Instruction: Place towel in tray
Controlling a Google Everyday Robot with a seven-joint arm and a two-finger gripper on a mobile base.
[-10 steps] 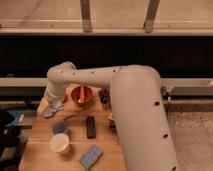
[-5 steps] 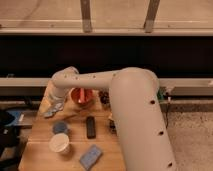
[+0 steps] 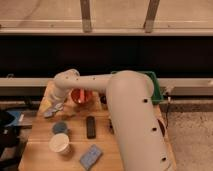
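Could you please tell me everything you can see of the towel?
The towel is a small blue-grey cloth, soft-looking and crumpled in irregular folds. It lies on the wooden table near its left edge, left of the red bowl and behind the blue-grey disc. The gripper is right above it, partly hiding it; contact cannot be told.

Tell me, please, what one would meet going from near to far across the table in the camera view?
Sponge → white cup → blue-grey disc → towel, with the tool right at it → red bowl.
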